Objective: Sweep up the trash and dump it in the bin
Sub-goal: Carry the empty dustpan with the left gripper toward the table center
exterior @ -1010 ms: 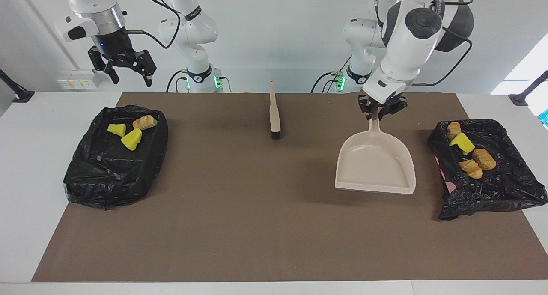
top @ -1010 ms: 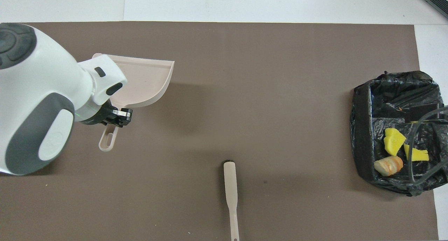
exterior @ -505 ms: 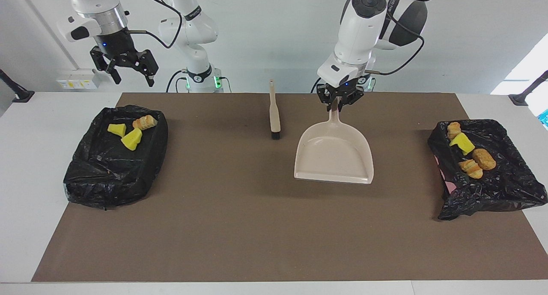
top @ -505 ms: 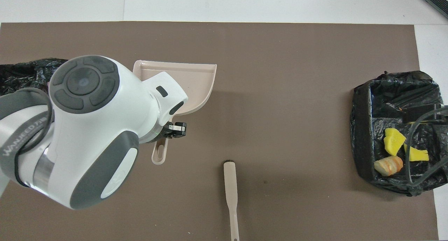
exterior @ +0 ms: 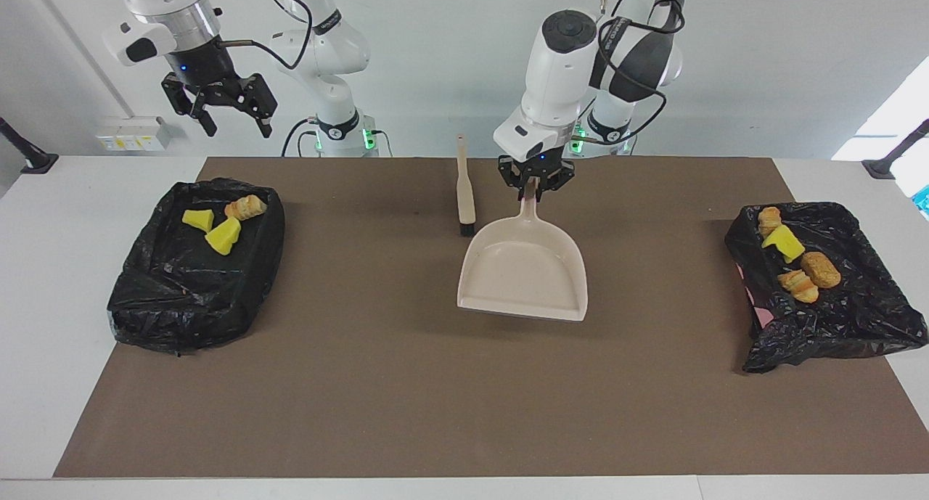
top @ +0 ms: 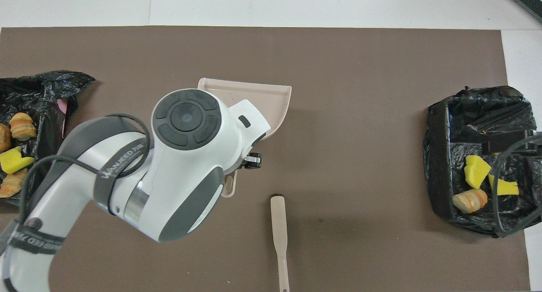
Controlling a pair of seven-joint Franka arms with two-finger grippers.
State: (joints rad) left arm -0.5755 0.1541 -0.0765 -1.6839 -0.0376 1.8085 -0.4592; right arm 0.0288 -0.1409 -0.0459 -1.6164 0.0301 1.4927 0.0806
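Left claw [exterior: 535, 186] closed on dustpan [exterior: 524, 271] handle, over mid-desk [exterior: 406, 384]. Right claw [exterior: 231, 114] wide open, holding nothing, raised by the desk's robot edge.

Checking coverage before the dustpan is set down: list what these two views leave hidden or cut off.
- Overhead view: the left arm covers most of the dustpan and the left gripper on its handle.
- Overhead view: the bin at the left arm's end is cut by the edge; some trash shows.
- Overhead view: the right gripper is partly cut off by the edge.
- Overhead view: the brush handle runs off the bottom edge.
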